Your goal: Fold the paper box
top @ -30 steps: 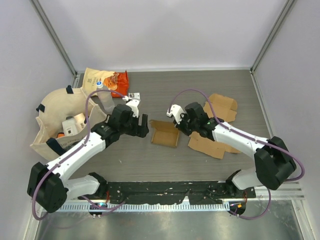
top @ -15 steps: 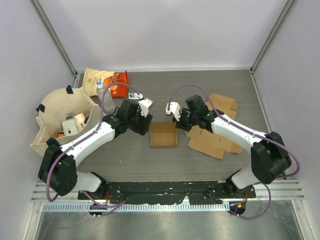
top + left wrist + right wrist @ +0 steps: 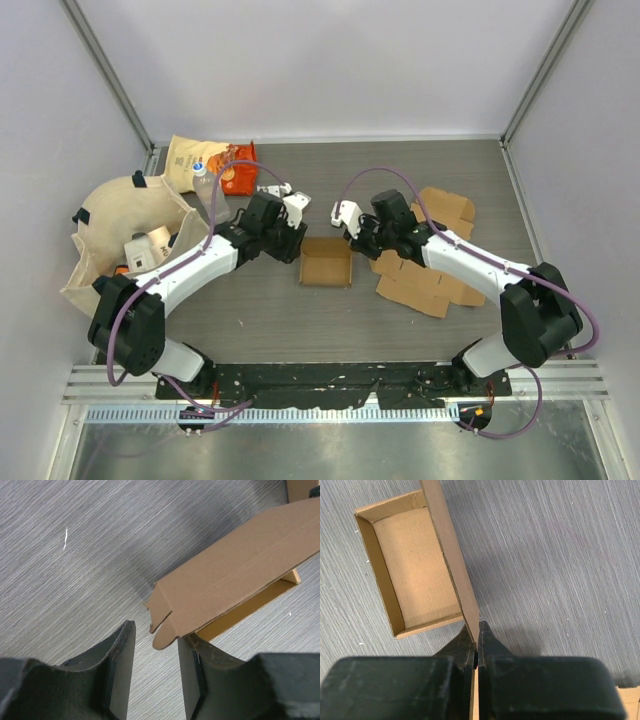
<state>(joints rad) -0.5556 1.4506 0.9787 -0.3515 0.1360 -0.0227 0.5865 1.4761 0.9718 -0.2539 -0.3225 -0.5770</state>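
Left arm (image 3: 195, 270) and right arm (image 3: 470, 265) are both sporting white shells with chunky black joints, a purple cable (image 3: 238, 164) looping off each, fingers (image 3: 117, 665) looking matte black and blocky.

text: none legible | snack bag (image 3: 192, 160): printed graphics, too small to read | box (image 3: 326, 265): plain brown cardboard in every view | wrist views: only cardboard and tabletop, nothing to read

Place: robot test cell in a lab.
Walls: plain white panels (image 3: 330, 60) in metal framing (image 3: 108, 75).
Bench: grey table (image 3: 330, 330), two robot arms (image 3: 190, 275) bolted to a rail (image 3: 330, 378).
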